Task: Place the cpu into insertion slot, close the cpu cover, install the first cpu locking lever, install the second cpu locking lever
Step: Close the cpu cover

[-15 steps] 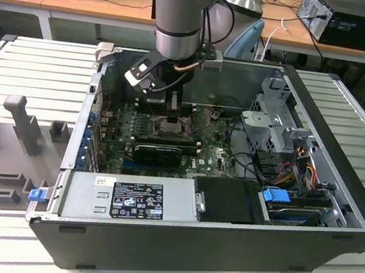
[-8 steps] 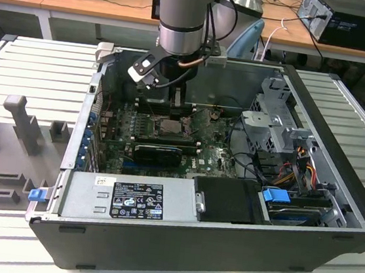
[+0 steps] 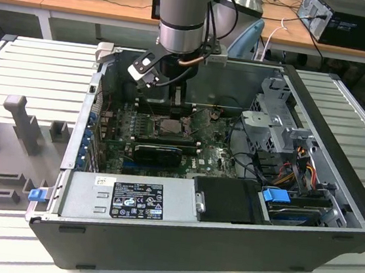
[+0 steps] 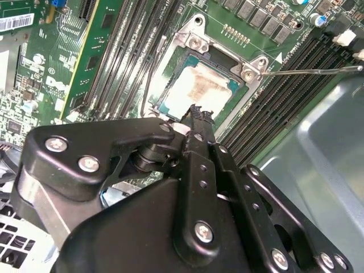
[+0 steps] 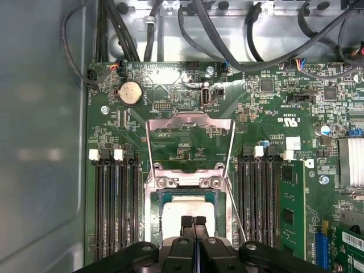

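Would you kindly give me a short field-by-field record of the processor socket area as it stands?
Chip: the cpu lies in the insertion slot, pale top up.
Cover: the cpu cover is swung open, clear of the chip.
Lever: a thin locking lever sticks out free beside the slot.
Gripper: the gripper is shut, tips over the chip; contact unclear.
Setting: open computer case, arm reaching in.

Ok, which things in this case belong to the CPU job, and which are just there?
Job: pale silvery square cpu, seated in the black metal-rimmed insertion slot; open dark-silver frame cpu cover; thin wire locking lever; black gripper, shut.
Bystanders: long black memory slots; round silver coin battery; grey power supply.
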`<state>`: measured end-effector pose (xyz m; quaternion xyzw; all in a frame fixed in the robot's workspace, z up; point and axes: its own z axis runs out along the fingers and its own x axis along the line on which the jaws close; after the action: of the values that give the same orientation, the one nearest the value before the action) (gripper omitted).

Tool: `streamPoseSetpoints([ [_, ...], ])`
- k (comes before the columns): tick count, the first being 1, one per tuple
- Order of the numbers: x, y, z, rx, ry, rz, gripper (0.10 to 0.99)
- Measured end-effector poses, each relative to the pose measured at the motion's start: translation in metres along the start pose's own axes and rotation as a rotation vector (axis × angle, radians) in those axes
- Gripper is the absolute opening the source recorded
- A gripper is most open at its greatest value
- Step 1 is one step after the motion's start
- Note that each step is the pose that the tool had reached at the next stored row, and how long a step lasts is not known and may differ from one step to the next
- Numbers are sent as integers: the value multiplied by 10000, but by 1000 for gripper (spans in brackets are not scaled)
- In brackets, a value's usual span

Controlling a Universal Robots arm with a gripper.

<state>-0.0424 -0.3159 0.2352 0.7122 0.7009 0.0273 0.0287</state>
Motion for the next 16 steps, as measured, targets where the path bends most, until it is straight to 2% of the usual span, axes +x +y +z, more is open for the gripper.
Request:
streamPoseSetpoints([
  [16, -1, 4, -52, 2, -4, 0, 106],
])
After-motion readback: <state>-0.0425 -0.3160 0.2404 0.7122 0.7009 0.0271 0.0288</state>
